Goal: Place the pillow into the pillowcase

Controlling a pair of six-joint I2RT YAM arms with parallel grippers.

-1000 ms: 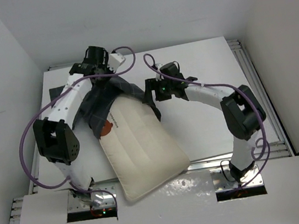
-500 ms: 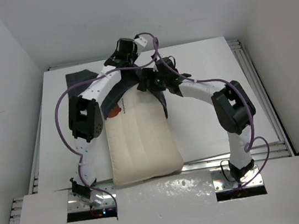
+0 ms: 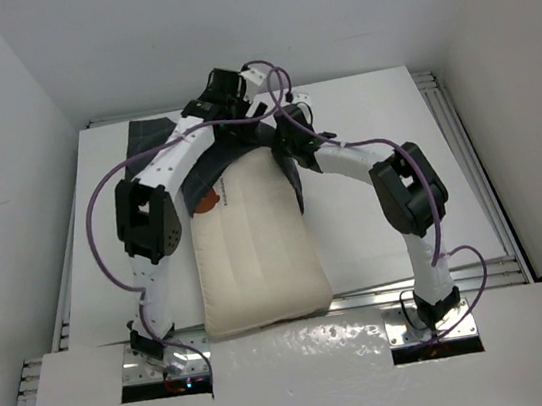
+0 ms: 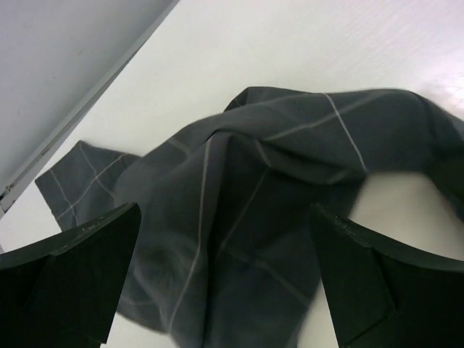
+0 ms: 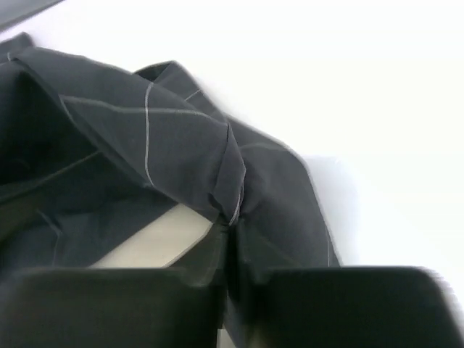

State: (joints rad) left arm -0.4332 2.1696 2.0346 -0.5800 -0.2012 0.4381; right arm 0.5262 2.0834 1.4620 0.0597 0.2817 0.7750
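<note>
Pinching pillowcase (image 5: 181,145) in right gripper (image 5: 228,246) at far end of pillow (image 3: 253,256), left gripper (image 4: 225,217) splayed, likely to draw cloth over.

White desk (image 3: 448,168), matte and square from above; same pale surface in the left wrist view (image 4: 304,43) and the right wrist view (image 5: 348,72). Edged on the right by a silver metal rail (image 3: 475,169), on the near side by a front rail (image 3: 365,299). Boxed in by a left wall (image 3: 8,199), a back wall (image 3: 246,25) and a right wall (image 3: 533,126), all plain white. Fronted by a glossy white panel (image 3: 306,380) catching glare, with a metal plate (image 3: 135,384) recessed at its left and a second plate (image 3: 403,351) at its right.
</note>
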